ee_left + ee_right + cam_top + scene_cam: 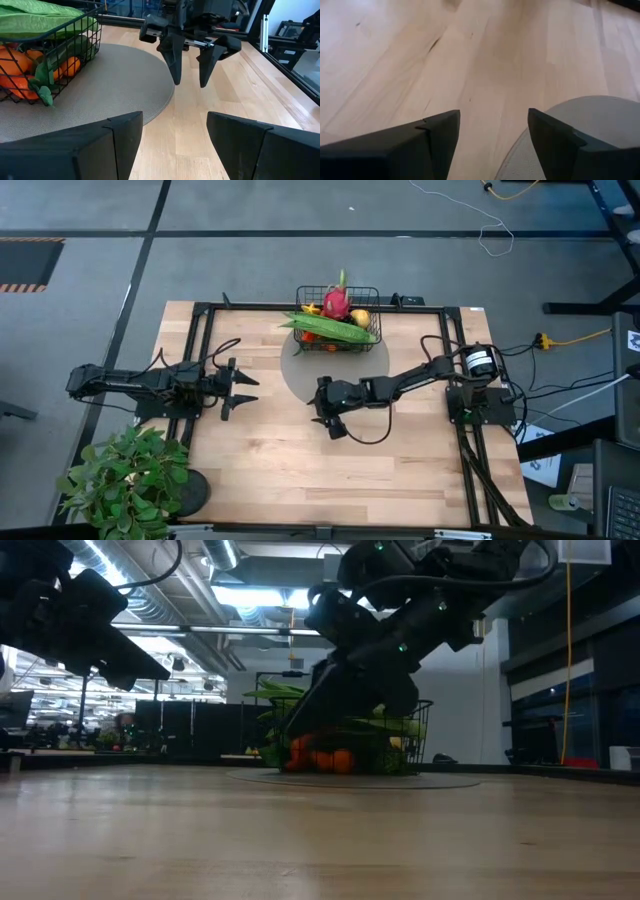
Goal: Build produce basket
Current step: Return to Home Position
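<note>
- Basket stuff first: the small rectangular black wire-mesh basket (303, 293) sits at the far edge of the light wooden table (400, 470), on a round grey mat (300, 375). There's one basket, and it's full.
- The long green corn husk (335, 328) lies slantwise across the top and hides most of what's under it.
- From above I can pick out one pink dragon fruit (337, 303), plus a yellow piece on each side of it. I can't tell what those two are.
- The small round oranges (15, 62) show through the mesh in the left wrist view. I count at least three, but the basket is cut off at the picture edge there.
- In the low view the right arm blocks most of the basket, so only orange blobs and green bits are visible.
- The left gripper (243, 392) hovers over the table's left side, well apart from the basket. Its fingers are spread and hold nothing.
- The right gripper (330, 425) hangs mid-table at the mat's near edge. Its fingers are also apart and empty.
- One leafy green potted plant (120, 480) sits at the near left corner, partly off the table.
</note>
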{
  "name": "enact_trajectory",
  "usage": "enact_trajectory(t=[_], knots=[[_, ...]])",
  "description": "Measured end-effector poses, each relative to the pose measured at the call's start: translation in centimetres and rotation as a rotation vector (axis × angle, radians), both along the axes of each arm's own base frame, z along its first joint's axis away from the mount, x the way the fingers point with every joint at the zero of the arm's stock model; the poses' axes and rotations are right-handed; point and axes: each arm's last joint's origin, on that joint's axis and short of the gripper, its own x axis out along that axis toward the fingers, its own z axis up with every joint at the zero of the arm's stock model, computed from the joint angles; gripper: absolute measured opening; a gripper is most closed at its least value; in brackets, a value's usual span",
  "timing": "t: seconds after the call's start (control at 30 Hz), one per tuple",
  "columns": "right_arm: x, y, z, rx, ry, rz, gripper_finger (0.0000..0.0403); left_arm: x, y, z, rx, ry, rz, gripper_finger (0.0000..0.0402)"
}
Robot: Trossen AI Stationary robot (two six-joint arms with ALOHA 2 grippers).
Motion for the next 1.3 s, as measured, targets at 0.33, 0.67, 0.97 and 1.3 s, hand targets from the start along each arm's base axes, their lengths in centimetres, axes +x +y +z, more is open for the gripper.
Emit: enact_trajectory(t=[0.33, 0.67, 0.97, 1.3], knots=[[-1.4, 0.0, -1.6, 0.062, -0.045, 0.007, 0.0223, 0.0, 0.0, 0.0, 0.000, 0.000, 0.000, 0.0211], [-4.7, 1.1, -4.5, 0.136, -0.020, -0.011, 0.0223, 0.0, 0.0, 0.0, 0.000, 0.000, 0.000, 0.0211], [-6.1, 3.4, -5.4, 0.239, 0.052, -0.043, 0.0223, 0.0, 0.0, 0.0, 0.000, 0.000, 0.000, 0.0211], [-7.4, 4.9, -5.8, 0.285, 0.023, -0.017, 0.0223, 0.0, 0.0, 0.0, 0.000, 0.000, 0.000, 0.0211]])
